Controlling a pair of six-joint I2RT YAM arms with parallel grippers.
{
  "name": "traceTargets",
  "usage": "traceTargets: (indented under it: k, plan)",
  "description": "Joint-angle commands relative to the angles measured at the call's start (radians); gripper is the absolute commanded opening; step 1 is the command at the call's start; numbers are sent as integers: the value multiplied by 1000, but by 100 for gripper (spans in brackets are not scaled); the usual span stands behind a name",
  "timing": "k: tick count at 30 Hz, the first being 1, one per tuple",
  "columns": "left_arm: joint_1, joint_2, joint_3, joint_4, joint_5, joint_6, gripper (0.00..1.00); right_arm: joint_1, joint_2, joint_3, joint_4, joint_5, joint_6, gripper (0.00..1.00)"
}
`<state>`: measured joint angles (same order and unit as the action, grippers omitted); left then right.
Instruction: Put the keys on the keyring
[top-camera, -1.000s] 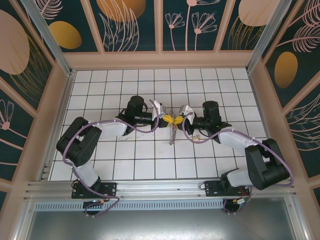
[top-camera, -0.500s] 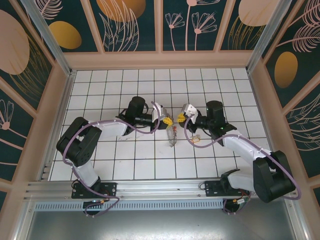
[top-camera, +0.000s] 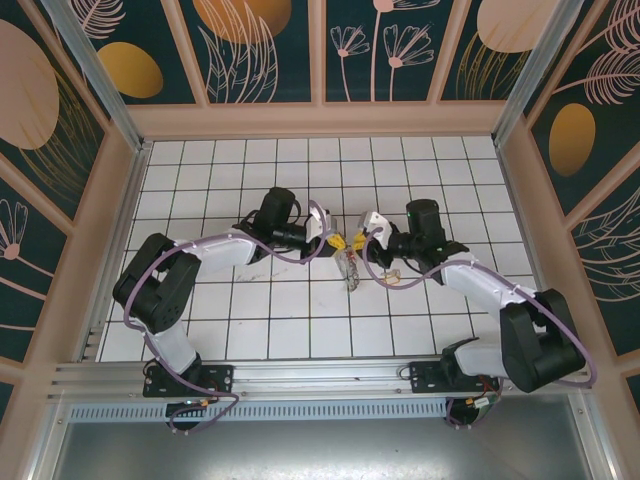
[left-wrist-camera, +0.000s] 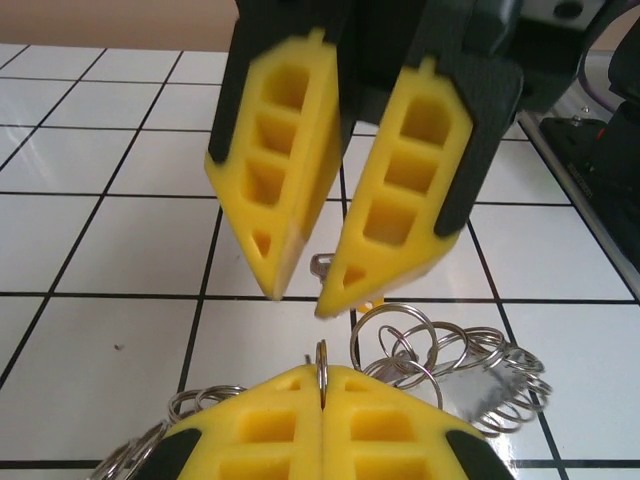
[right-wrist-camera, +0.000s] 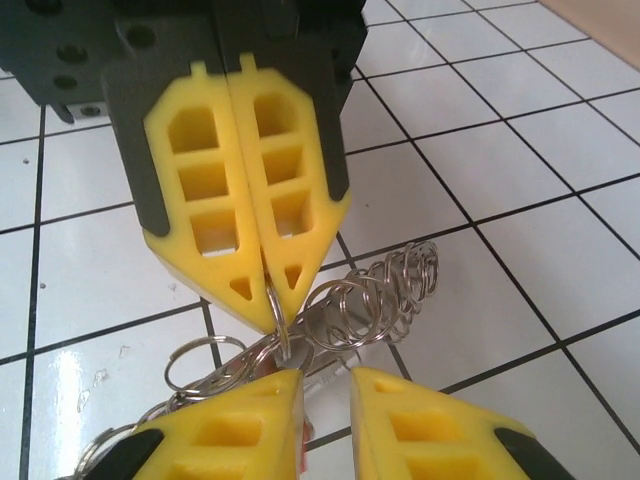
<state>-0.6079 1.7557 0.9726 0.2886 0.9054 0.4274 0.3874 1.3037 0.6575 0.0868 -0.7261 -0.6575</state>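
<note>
Left wrist view has my left gripper (left-wrist-camera: 322, 385) pinched shut on the thin silver wire keyring (left-wrist-camera: 420, 352), edge up, so its loops hang free for threading. Opposite, my right gripper (left-wrist-camera: 302, 295) is narrowly parted and clamps nothing I can see. The small brass-gold keys (top-camera: 391, 275) seem to lie on the white tiled floor (top-camera: 250, 330) nearby.

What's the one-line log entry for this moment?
left fingers: shut on a split ring, edge-on | right fingers: apart, tips facing left's, no clear grip | ring bunch: spread beneath the tips
</note>
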Motion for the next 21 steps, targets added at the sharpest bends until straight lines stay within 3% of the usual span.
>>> traceTargets:
  k: [1, 10, 21]
  plan:
    - [-3, -1, 37, -29, 20, 36, 0, 11, 31, 56, -45, -15, -52, 20]
    - [-3, 5, 38, -5, 21, 15, 0, 36, 83, 96, -68, -69, -68, 20]
    - [-3, -14, 6, 103, 45, -49, 0, 36, 84, 16, 28, -17, 15, 17]
